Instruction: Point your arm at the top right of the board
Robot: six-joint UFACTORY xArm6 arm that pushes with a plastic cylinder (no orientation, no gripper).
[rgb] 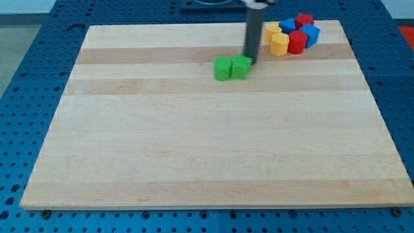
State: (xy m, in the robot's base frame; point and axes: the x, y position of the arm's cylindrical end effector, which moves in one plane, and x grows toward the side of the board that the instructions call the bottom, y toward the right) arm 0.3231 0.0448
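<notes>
Rod tip beside two green blocks on a wooden board (194, 162).
My tip (250, 62) has no jaws and grasps nothing; it touches the right green block (241, 66), with the left green block (223, 68) just beyond. Up and right of my tip, at the board's top right corner, cluster yellow blocks (279, 43), red blocks (297, 41) and blue blocks (311, 33).
</notes>
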